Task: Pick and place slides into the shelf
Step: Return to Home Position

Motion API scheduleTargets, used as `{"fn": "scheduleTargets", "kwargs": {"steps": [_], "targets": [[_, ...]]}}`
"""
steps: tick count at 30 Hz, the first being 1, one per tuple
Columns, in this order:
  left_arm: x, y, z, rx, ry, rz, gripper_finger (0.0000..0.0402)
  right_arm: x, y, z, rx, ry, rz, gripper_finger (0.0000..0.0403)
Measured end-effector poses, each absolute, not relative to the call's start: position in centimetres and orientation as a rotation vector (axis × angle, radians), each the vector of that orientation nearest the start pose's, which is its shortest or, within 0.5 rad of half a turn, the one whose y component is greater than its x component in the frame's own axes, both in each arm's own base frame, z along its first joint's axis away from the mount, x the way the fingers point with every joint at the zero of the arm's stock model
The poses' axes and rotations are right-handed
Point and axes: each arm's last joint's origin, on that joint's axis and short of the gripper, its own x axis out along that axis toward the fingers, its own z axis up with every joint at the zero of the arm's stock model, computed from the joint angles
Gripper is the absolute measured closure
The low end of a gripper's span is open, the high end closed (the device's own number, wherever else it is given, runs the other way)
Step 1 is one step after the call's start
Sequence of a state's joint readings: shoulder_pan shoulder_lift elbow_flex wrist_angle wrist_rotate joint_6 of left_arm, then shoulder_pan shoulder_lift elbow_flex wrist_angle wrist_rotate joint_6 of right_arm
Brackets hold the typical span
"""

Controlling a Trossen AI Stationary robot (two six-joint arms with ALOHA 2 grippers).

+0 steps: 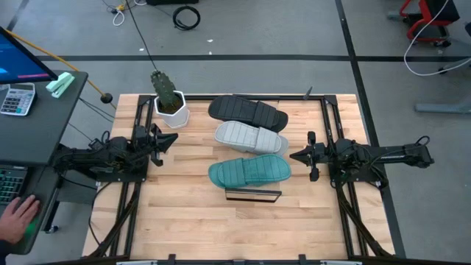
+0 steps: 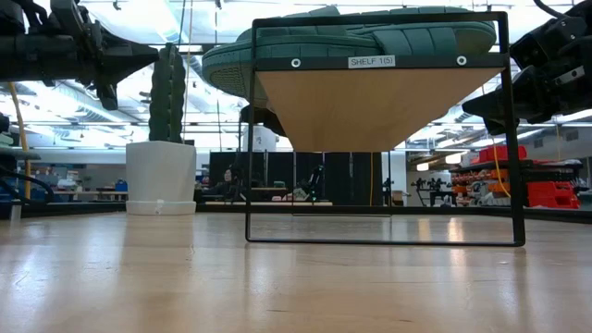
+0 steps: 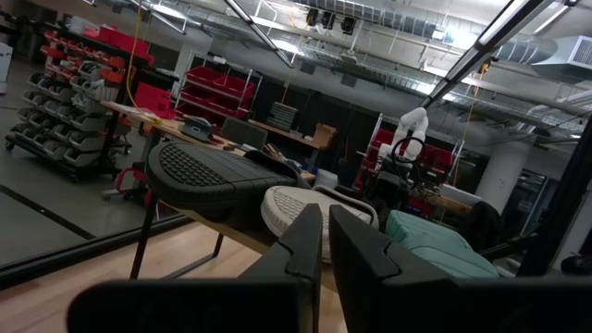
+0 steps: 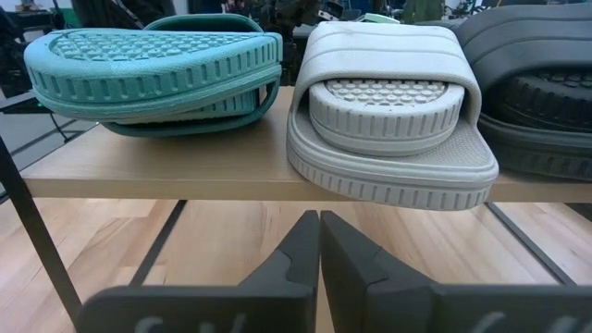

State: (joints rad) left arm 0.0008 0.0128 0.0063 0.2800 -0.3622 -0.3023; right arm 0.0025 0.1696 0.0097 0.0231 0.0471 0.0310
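Three slides lie side by side on the shelf, a light-wood board in a thin black frame. The black slide is farthest, the light grey slide sits in the middle, and the teal slide is nearest. Each rests on the board, with one end hanging over the edge in the right wrist view. My left gripper is shut, left of the shelf and well clear of it. My right gripper is shut, right of the shelf, facing the grey slide and teal slide.
A green cactus in a white pot stands at the far left of the slatted wooden tabletop, close to the black slide. Bare tabletop lies in front of the shelf. A person's hand rests at a desk off the table's left.
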Motion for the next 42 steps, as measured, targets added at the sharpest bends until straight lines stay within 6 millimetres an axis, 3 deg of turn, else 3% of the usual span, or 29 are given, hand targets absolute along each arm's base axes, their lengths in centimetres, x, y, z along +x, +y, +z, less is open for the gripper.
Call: {"fn": "scheduleTargets", "kwargs": {"steps": [42], "targets": [[9.27,1.04,19.09,-0.347,-0.324,0.318,0.0369,10.70,-0.11,15.51,0.027,0.136,-0.047,0.0383]]}}
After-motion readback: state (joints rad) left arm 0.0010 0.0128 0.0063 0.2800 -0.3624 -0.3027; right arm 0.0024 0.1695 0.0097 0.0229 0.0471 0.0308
